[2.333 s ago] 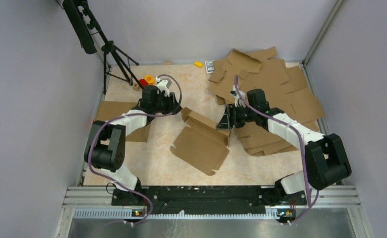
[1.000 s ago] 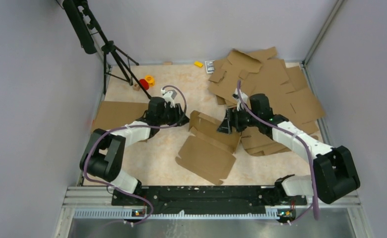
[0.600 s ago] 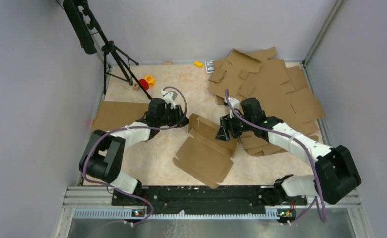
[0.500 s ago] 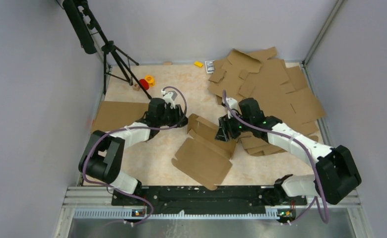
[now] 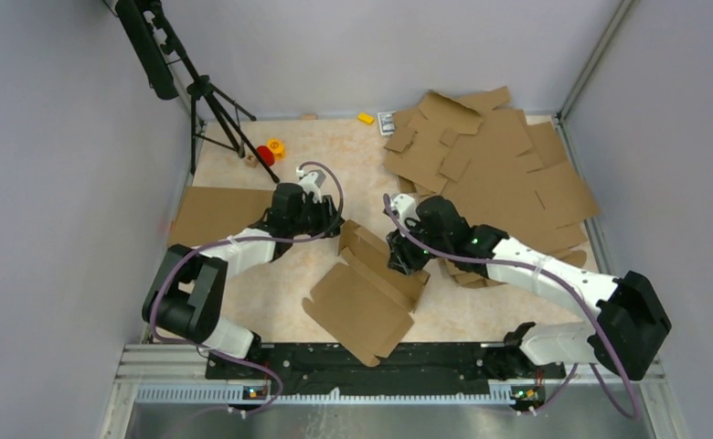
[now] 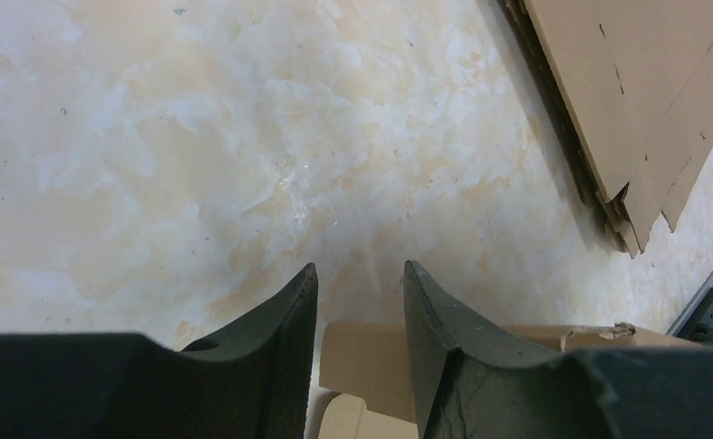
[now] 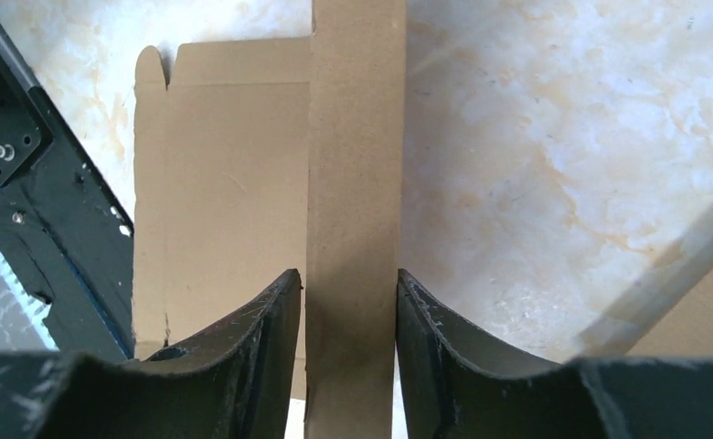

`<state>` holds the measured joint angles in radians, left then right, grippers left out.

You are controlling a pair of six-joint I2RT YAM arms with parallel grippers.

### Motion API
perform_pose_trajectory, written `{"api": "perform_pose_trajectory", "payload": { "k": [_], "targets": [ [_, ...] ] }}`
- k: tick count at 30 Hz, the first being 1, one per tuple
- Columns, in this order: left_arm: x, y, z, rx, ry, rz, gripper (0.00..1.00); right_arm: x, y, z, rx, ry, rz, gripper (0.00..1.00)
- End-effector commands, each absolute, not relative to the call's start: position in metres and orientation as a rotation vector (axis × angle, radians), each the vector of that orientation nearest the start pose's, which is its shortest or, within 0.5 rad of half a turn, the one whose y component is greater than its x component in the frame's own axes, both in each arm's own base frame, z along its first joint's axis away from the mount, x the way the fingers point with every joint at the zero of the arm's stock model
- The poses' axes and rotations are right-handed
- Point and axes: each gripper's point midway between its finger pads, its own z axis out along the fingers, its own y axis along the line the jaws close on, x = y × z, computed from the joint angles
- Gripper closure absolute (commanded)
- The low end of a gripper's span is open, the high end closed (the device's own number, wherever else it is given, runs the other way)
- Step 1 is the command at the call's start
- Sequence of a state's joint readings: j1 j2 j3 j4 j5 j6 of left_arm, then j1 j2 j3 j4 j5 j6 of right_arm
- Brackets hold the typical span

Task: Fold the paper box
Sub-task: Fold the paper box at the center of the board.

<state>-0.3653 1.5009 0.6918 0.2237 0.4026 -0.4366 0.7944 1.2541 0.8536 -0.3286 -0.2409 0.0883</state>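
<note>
The paper box (image 5: 362, 293) lies in the middle of the table as a brown cardboard blank, with its far walls folded up. My right gripper (image 5: 399, 259) comes from the right onto the box's raised far wall. In the right wrist view that wall is an upright strip (image 7: 353, 183) filling the gap in my right gripper (image 7: 348, 274), and the flat panel (image 7: 216, 183) lies to its left. My left gripper (image 5: 333, 222) sits at the box's far left corner. In the left wrist view my left gripper (image 6: 359, 270) is partly open, with a cardboard flap (image 6: 371, 366) below the fingers and bare table between the tips.
A loose pile of flat cardboard blanks (image 5: 499, 165) covers the back right; its edge (image 6: 645, 91) shows in the left wrist view. Another flat blank (image 5: 216, 206) lies at the left under the left arm. A tripod (image 5: 202, 91) and small red and yellow pieces (image 5: 269, 149) stand at the back left.
The right gripper has moved left and nearer, its jaws narrowing onto the box's wall. The box has slid toward the near left. The left gripper has moved nearer.
</note>
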Motion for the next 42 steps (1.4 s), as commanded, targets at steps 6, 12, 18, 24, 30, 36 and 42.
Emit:
{"api": "perform_pose_trajectory", "payload": {
  "k": [6,12,18,24,30,36,42],
  "targets": [
    [0.324,-0.216,0.093,0.178,2.184,-0.891,0.59,0.196,0.301,0.154,-0.999,2.112,0.635,0.64],
    [0.324,-0.214,0.094,0.179,2.184,-0.879,0.58,0.203,0.297,0.155,-0.976,2.121,0.521,0.79],
    [0.333,-0.203,0.099,0.153,2.186,-0.837,0.57,0.213,0.288,0.171,-0.957,2.089,0.436,0.81],
    [0.345,-0.198,0.112,0.164,2.156,-0.823,0.56,0.229,0.271,0.181,-0.918,2.055,0.288,0.81],
    [0.376,-0.202,0.127,0.256,2.046,-0.79,0.54,0.232,0.271,0.173,-0.926,2.037,0.273,0.82],
    [0.399,-0.219,0.128,0.393,2.042,-0.922,0.54,0.229,0.273,0.161,-0.927,2.033,0.299,0.82],
    [0.384,-0.24,0.115,0.438,2.074,-1.055,0.57,0.232,0.275,0.157,-0.925,2.041,0.303,0.82]
  ]
}}
